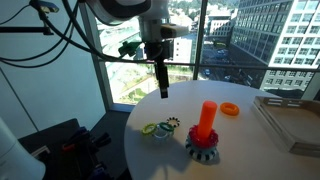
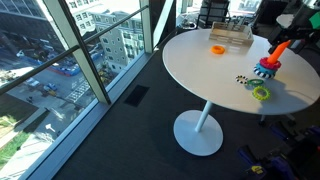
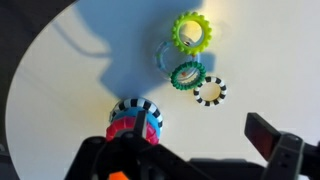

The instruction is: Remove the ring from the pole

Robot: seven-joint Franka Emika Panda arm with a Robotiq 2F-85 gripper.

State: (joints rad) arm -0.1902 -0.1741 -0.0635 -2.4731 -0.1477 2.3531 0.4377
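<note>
Upright bright orange plastic pole (image 1: 207, 117) on round white table (image 2: 200, 70), coloured rings (image 3: 135, 120) stacked at its foot. Gripper (image 1: 161, 90) released, empty, above and beside pole. Loose green toothed ring (image 3: 190, 32), teal toothed ring (image 3: 187, 75) and black-white ring (image 3: 210, 92) near pole. Flat orange ring (image 1: 230, 109) well apart from pole, near tray.

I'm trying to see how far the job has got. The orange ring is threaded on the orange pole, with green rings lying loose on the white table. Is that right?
Not quite. The orange ring is not on the orange pole. It lies flat on the white table, apart from the pole, as both exterior views show. The green rings do lie loose on the table.
</note>
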